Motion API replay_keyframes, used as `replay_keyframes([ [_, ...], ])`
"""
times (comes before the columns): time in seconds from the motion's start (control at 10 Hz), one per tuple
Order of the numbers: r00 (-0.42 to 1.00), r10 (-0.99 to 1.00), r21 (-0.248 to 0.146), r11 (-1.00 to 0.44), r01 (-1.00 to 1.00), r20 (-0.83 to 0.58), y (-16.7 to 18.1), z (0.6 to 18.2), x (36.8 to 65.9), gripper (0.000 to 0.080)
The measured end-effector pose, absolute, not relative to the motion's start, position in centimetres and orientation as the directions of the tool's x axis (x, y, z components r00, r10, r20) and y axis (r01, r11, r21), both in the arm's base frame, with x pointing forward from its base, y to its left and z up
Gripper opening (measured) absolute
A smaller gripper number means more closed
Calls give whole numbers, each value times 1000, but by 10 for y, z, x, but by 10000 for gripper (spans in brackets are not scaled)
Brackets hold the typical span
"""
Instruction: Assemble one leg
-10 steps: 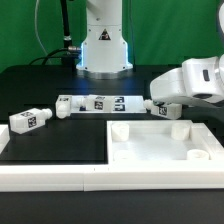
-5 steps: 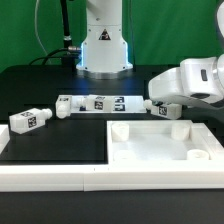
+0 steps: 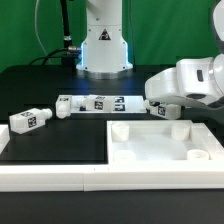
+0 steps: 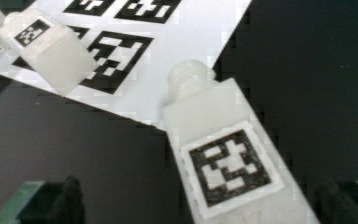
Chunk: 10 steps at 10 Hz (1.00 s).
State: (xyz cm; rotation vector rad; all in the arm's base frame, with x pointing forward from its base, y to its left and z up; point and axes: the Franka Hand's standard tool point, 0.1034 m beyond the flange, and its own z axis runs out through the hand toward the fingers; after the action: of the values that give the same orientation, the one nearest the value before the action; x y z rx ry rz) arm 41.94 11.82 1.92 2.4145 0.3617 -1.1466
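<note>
A white leg (image 4: 215,148) with a black-and-white tag lies on the black table, its round peg end pointing at the marker board (image 4: 179,30). My gripper (image 4: 202,205) is open, and its dark fingers (image 4: 51,202) stand on either side of the leg's far end without touching it. In the exterior view the gripper (image 3: 165,106) hangs low at the right over this leg (image 3: 159,110), which is partly hidden by the hand. A second leg (image 3: 30,119) lies at the left and a third (image 3: 66,108) beside the marker board (image 3: 100,102).
The big flat white square panel (image 3: 150,150) with raised rim and corner holes lies in front of the gripper. A low white wall (image 3: 60,178) runs along the front. The robot base (image 3: 102,45) stands at the back. Another leg (image 4: 51,60) lies on the board's edge.
The arm has shifted slightly toward the exterior view's left, over the leg. The legs and panel have not moved.
</note>
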Motion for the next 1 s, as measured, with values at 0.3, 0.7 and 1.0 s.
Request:
replay_keyframes([
  [0.3,614,58,261,-871,417,-787,114,19,421,649],
  [0.7,527,211,118,-844,522,-823,105,20,424,649],
  [1.0,521,220,107,-844,525,-825,101,20,425,649],
])
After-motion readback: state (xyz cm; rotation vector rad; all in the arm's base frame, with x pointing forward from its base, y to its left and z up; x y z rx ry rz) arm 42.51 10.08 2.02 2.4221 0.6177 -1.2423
